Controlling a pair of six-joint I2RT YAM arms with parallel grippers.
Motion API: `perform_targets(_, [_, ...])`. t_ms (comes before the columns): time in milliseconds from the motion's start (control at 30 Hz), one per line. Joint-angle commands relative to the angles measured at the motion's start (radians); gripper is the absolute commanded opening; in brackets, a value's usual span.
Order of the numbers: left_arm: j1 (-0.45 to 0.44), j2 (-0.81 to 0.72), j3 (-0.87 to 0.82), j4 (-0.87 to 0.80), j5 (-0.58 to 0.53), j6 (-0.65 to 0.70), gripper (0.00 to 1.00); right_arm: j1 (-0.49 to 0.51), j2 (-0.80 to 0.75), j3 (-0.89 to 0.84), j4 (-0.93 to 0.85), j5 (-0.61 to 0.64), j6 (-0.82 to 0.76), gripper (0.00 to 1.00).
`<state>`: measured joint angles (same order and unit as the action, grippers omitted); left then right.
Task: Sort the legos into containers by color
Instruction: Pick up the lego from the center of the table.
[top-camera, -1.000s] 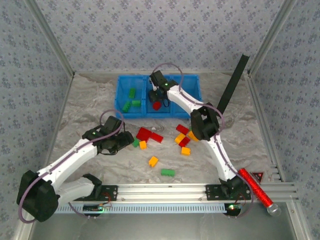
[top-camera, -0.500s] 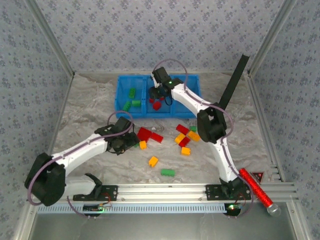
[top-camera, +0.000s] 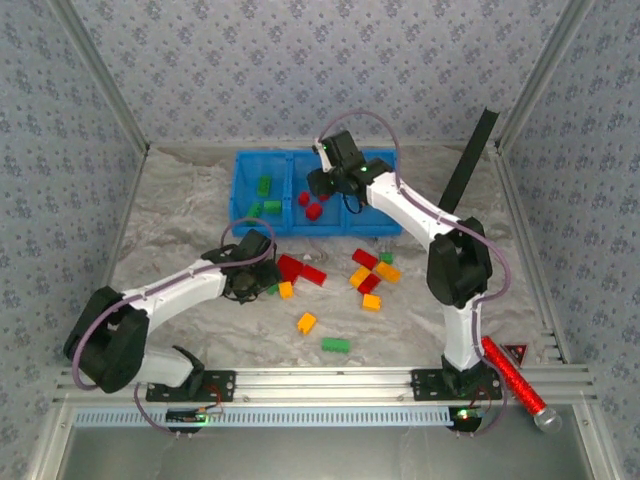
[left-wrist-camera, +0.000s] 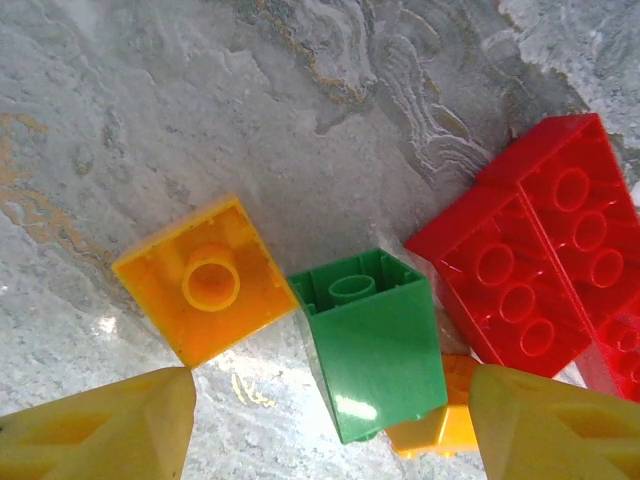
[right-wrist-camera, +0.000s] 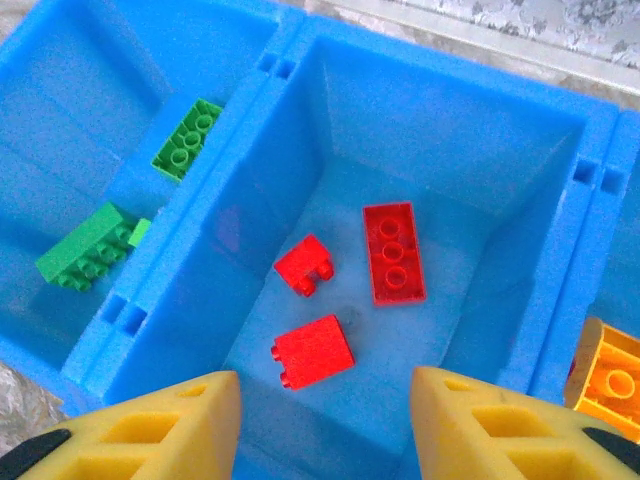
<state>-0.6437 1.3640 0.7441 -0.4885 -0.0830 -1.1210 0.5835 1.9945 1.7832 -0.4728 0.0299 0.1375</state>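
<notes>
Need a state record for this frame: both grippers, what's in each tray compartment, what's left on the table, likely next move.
left gripper: open, fingers either side of a green brick lying on the table
right gripper: open, empty, above the middle compartment
left compartment: green bricks
middle compartment: three red bricks
right compartment: at least one orange brick
loose bricks: red, orange and green, mid-table
likely next: left gripper closes on the green brick
</notes>
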Motion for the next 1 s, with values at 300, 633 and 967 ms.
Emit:
perform_targets(300, [-0.015, 0.062, 0.011, 0.030, 0.005, -0.022, 0.61, -0.024, -0.074, -0.115, 0.047, 0.011, -0.009, 0.47])
perform_targets(633, [-0.019, 0.085, -0.024, 0.009, 0.022, -0.022, 0.44, -0.034, -0.114, -0.164, 0.060, 0.013, -0.007, 0.46])
perform_targets(967, [-0.021, 0.050, 0.005, -0.104, -0.031, 0.050, 0.29, -0.040, -0.283, -0.303, -0.027, 0.014, 0.007, 0.53])
